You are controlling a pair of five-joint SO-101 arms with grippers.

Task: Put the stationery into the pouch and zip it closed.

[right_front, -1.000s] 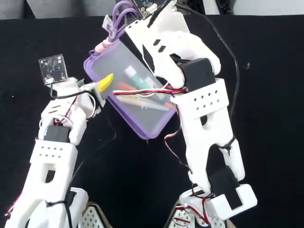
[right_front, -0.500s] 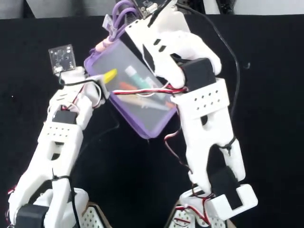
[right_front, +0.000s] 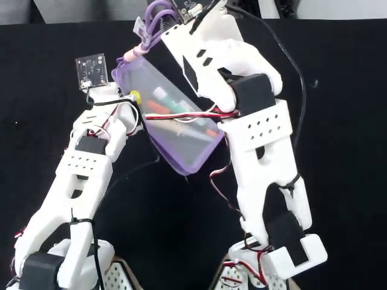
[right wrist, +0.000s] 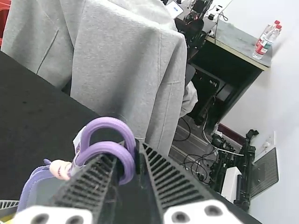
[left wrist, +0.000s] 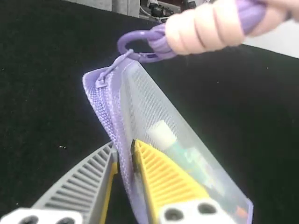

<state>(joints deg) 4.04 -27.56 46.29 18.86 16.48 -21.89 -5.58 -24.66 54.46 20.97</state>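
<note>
The pouch (right_front: pixel 181 148) slants from upper left to lower centre, its loop (right wrist: pixel 107 124) clenched in the right gripper (right wrist: pixel 127 156), its zip edge (left wrist: pixel 105 100) pinched by the left gripper (left wrist: pixel 124 154).

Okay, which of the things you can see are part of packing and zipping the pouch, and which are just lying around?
Part of the job:
pouch
stationery inside it
zip
strap on the pouch's corner

Just lying about:
grey jacket behind the table
bottles on a far desk
cables on the floor
</note>
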